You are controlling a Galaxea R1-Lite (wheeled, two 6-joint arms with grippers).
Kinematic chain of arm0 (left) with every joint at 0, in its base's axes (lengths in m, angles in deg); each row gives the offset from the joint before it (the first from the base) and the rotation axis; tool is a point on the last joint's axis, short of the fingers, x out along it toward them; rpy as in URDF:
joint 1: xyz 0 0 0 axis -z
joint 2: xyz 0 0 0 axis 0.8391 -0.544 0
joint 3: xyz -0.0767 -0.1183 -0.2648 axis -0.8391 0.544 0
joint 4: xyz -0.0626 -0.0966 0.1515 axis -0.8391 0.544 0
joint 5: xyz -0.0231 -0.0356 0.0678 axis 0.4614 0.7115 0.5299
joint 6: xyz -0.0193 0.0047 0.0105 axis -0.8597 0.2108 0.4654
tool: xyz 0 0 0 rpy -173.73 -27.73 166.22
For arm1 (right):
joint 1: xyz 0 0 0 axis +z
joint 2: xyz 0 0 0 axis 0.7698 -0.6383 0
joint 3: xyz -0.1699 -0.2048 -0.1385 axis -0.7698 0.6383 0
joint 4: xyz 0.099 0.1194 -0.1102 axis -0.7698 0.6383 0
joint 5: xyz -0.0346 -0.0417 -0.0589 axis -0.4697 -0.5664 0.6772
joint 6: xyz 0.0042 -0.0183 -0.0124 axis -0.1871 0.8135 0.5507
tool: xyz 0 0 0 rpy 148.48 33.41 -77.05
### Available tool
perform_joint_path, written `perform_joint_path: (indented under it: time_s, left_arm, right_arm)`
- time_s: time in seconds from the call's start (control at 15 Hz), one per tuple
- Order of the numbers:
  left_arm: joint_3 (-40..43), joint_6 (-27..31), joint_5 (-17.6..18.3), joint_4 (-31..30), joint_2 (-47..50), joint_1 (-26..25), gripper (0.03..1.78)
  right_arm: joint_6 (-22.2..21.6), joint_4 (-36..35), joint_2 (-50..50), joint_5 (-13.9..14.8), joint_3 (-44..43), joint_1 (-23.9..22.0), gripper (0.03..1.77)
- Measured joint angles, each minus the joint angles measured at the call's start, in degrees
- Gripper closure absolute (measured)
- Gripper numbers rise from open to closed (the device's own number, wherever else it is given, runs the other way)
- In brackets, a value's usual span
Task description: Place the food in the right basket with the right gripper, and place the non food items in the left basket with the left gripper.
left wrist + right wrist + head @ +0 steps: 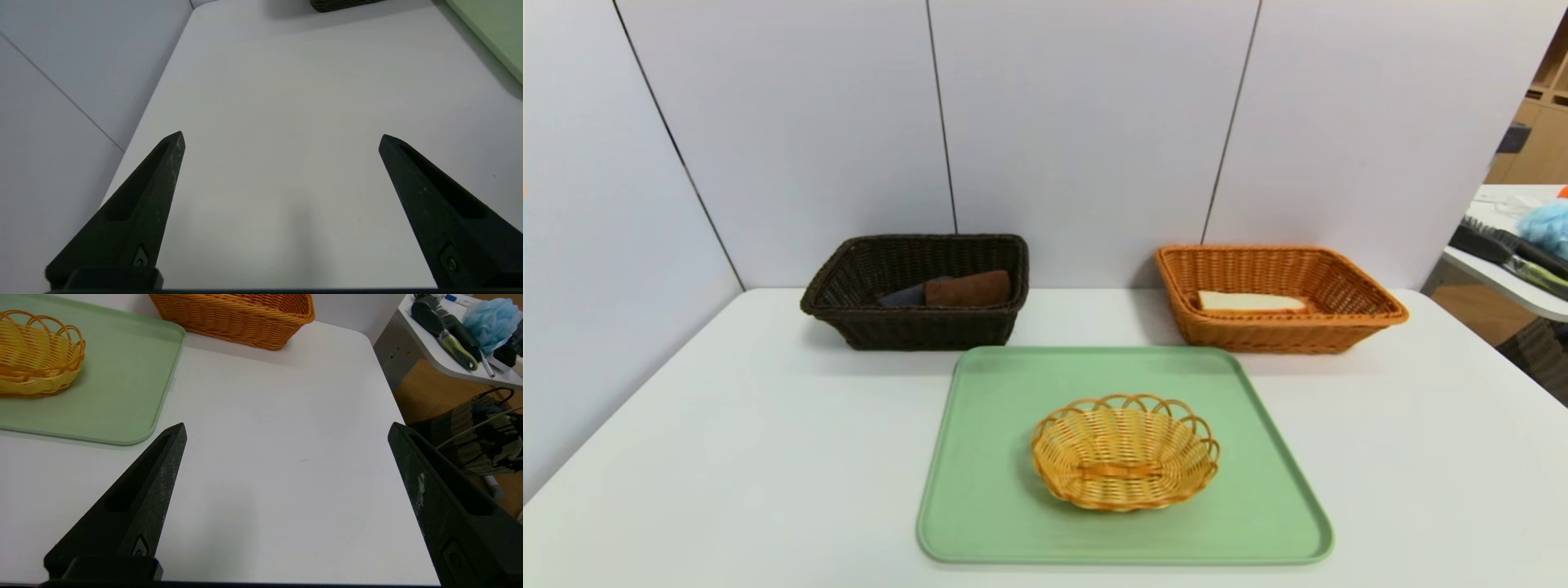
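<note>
Wrist views: left gripper (pixel 282 136) spread; right gripper (pixel 286 428) spread

Left gripper (pixel 282 139) and right gripper (pixel 286 430) each hang over bare table (pixel 286 102), fingers spread wide, apparently holding nothing.

Occluded and cropped regions across the three views.

Neither claw appears in the head view. In the dark brown woven rectangular basket (pixel 915 290), the near wall hides the lower parts of a brown flat object (pixel 968 288) and a dark grey item (pixel 901 296), whose identities cannot be told. The orange woven rectangular basket (pixel 1278 298) likewise conceals the underside of a pale flat slab (pixel 1250 301). In the left wrist view, the dark basket (pixel 343 4) and the light green plastic tray (pixel 490 28) are cropped by the frame. In the right wrist view, the small yellow scalloped wicker bowl (pixel 36 359) is cropped.
</note>
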Motion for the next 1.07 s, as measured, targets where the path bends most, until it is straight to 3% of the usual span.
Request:
perform_joint_path:
  time_s: [0.13, 0.67, 1.07]
  left_arm:
    - [1.91, 0.00, 2.35, 0.00, 1.62, 0.00, 0.12]
    - [5.44, -0.12, 2.62, -2.26, 5.45, 0.11, 0.12]
    - [8.30, -0.69, 2.95, -9.12, 5.80, 0.11, 0.12]
  right_arm:
    - [0.02, -0.05, -0.43, -0.23, 0.17, 1.57, 0.10]
    - [-0.48, -0.61, 6.72, -1.17, 6.36, 2.38, 0.10]
    - [-4.06, -12.98, 14.77, -4.68, 16.02, 2.27, 0.10]
